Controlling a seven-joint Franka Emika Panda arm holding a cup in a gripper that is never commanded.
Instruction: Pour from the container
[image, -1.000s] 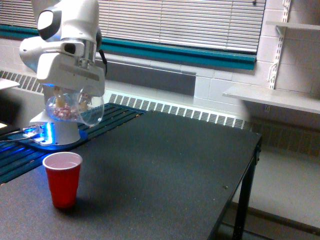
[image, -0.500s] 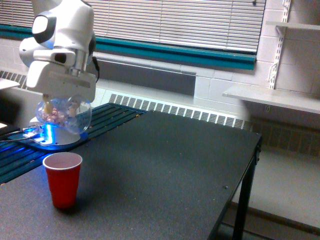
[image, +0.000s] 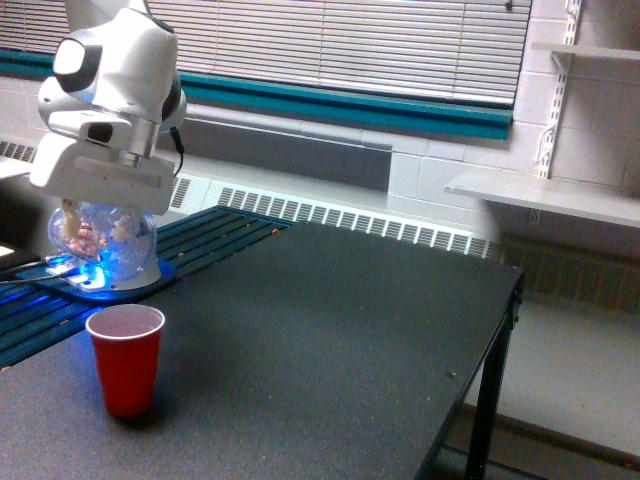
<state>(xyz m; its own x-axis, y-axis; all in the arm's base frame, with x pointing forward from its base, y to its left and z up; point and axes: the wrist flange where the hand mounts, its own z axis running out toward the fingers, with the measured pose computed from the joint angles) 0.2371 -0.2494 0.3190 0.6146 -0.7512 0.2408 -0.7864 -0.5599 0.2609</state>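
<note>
The container (image: 103, 242), a clear rounded jar with small pinkish-white pieces inside, hangs under the white arm at the exterior view's left. My gripper (image: 98, 212) is shut on it from the side, its fingers mostly hidden by the white hand housing. The jar floats above the table, up and slightly left of a red plastic cup (image: 125, 359) with a white inside. That cup stands upright near the table's front left. The jar's mouth cannot be made out from here.
The dark table (image: 340, 330) stretches to the exterior view's right, its edge near the black leg (image: 487, 400). The arm's white base (image: 110, 275) glows blue behind the jar. A radiator grille and blinds run along the back wall; white shelves hang at right.
The arm and the jar have shifted left over the last second. The jar, earlier tipped with its mouth to the right, now hangs more upright. The red cup has not moved.
</note>
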